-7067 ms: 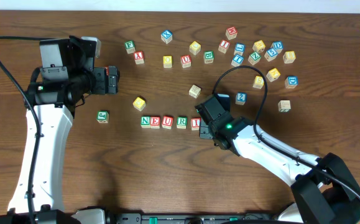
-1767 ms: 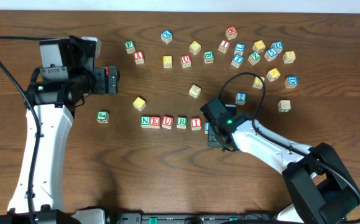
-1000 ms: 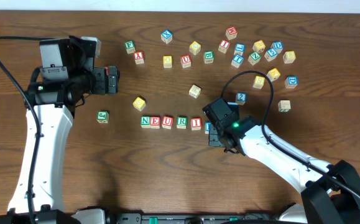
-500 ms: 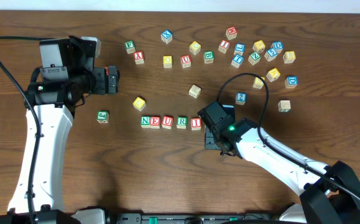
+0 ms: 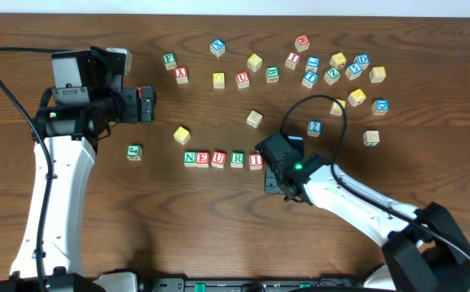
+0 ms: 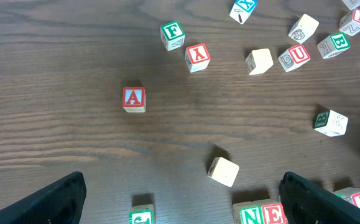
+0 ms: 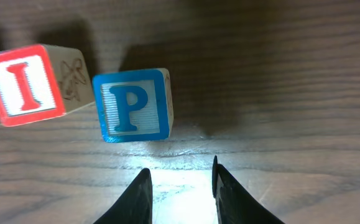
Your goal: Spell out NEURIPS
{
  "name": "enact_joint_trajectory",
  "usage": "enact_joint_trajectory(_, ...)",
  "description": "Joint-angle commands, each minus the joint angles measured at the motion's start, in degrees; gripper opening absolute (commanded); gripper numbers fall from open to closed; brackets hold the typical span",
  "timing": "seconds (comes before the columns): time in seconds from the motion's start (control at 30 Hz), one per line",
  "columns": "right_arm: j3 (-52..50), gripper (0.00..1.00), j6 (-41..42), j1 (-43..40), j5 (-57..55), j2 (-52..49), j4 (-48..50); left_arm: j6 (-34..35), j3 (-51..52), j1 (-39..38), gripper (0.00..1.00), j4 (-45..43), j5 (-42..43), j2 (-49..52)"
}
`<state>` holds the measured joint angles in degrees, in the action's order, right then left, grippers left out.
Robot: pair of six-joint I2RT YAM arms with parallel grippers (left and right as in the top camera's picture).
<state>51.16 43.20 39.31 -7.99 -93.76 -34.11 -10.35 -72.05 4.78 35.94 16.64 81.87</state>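
Looks like a robotics lab bench, folks: dark wood-grain table (image 5: 178, 235), white left arm (image 5: 56, 186) & right arm (image 5: 356, 207) rising from bottom edge of frame, black cable (image 5: 3, 81) looping upper left, wooden letter cubes (image 5: 236, 159) across center & upper right.

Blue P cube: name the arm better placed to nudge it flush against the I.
Right. Its tool is just short of the blue P cube, which sits beside the red I cube at the row's end. The left tool is open, off beyond the row's opposite end.
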Motion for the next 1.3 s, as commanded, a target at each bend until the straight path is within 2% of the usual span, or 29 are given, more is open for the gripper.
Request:
enact_joint_trajectory(0.0, 0.37, 0.27, 0.96, 1.03, -1.07, -1.86, 0.59, 0.09, -1.31, 0.20, 0.98, 0.04, 0.70, -0.22)
enact_joint_trajectory(1.27, 0.37, 0.27, -0.66, 1.07, -6.91, -2.01, 4.13, 0.09, -1.31, 0.20, 0.98, 0.04, 0.70, -0.22)
